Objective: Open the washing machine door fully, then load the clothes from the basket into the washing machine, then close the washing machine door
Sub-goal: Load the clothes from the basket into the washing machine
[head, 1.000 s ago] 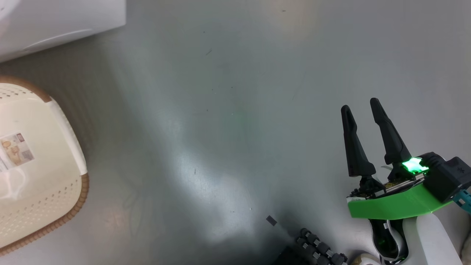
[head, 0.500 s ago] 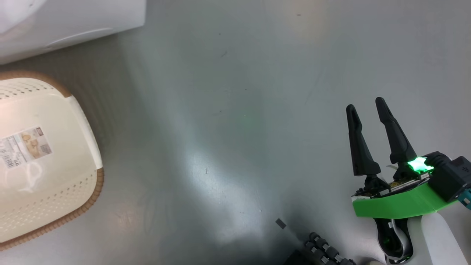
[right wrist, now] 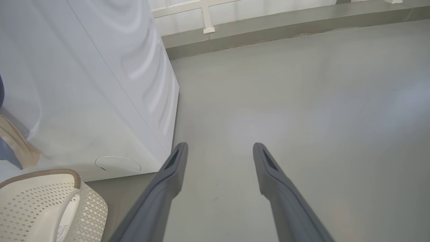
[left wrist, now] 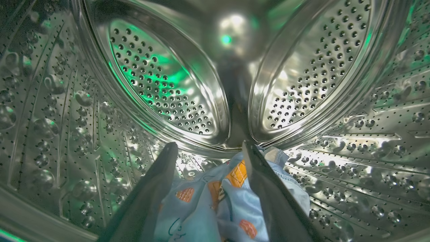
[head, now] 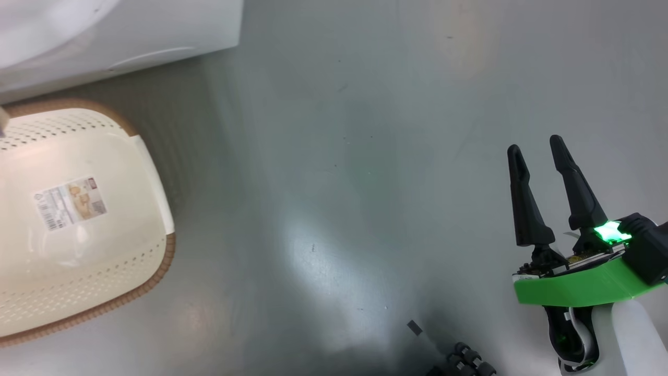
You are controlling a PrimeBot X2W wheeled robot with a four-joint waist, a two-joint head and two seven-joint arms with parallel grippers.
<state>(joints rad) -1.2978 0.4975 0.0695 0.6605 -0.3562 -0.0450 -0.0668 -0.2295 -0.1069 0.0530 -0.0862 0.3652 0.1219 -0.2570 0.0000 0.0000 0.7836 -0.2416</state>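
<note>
Around: the basket (head: pixel 156 263) sits on the floor at nine o'clock of the head view, its pale bottom showing a paper label (head: pixel 70 202). Just beyond it, at eleven o'clock, is a white corner of the washing machine (head: pixel 156 31).
In the way: a small dark square (head: pixel 414 327) lies on the floor at six o'clock, well apart from the basket.
Machine side: in the right wrist view the white cabinet stands from nine to eleven o'clock. A round cap (right wrist: pixel 117 164) sits low on it, and a basket corner is just below at seven o'clock.
Floor (head: pixel 339 183): smooth, glossy grey with pale reflections.
Room: a low grey kerb (right wrist: pixel 285 30) and a white rail post (right wrist: pixel 206 20) run along twelve o'clock of the right wrist view.
Drum (left wrist: pixel 161 77): perforated steel with green glints.
Clothes (left wrist: pixel 215 205): light-blue fabric with orange-brown print, on the drum bottom at six o'clock of the left wrist view.
Left gripper (left wrist: pixel 209 144): inside the drum with its fingers spread wide. The clothes are bunched loosely between them and are not clamped. Whether a finger touches the cloth I cannot tell.
Right gripper (head: pixel 535 143): at four o'clock of the head view, over bare floor. Its fingers are parted wide and hold nothing, and a green bracket (head: pixel 569 287) sits at its base.
</note>
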